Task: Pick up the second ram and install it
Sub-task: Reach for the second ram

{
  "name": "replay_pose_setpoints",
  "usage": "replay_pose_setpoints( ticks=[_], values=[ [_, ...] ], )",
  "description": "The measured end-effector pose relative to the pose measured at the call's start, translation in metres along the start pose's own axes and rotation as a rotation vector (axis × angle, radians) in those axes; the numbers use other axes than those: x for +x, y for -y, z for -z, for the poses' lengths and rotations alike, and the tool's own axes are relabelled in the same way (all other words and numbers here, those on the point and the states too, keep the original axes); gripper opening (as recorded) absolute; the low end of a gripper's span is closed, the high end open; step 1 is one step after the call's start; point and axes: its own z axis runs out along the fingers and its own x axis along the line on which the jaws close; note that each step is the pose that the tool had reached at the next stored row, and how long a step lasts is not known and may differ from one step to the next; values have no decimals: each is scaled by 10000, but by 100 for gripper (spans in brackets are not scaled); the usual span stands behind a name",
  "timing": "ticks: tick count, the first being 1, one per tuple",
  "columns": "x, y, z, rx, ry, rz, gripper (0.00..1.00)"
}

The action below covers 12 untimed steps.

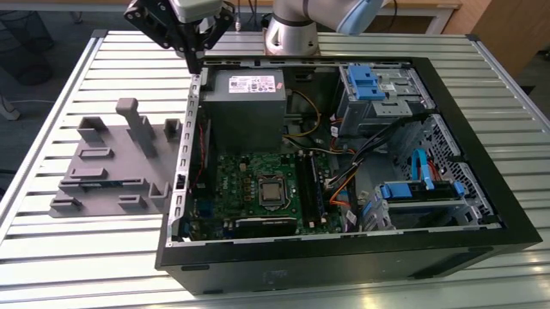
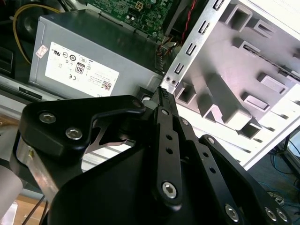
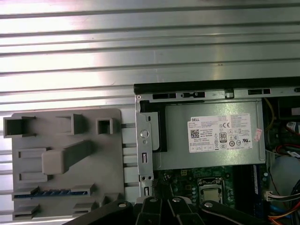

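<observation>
The second ram (image 3: 50, 192) is a thin blue strip lying in a slot of the grey plastic holder block (image 3: 65, 159), on the side of the block farthest from the arm's base. In the exterior view the ram (image 1: 94, 185) shows as a short blue line low on the holder block (image 1: 112, 161). My gripper (image 1: 195, 64) hangs above the case's back corner next to the grey power supply (image 1: 243, 103), well apart from the ram. Its black fingers (image 2: 161, 101) meet at the tip, shut with nothing between them.
The open black computer case (image 1: 344, 254) lies on the slatted metal table (image 1: 51, 257), to the exterior view's right of the holder. Inside are the green motherboard (image 1: 249, 174) with long black slots (image 1: 305, 187), cables, and blue drive brackets (image 1: 413, 190).
</observation>
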Motion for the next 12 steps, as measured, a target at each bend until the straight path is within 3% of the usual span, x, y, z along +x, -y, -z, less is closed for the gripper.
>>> replay_pose_setpoints(
  ticks=[12],
  values=[
    [0,0,-2,-1,1,0,11]
  ],
)
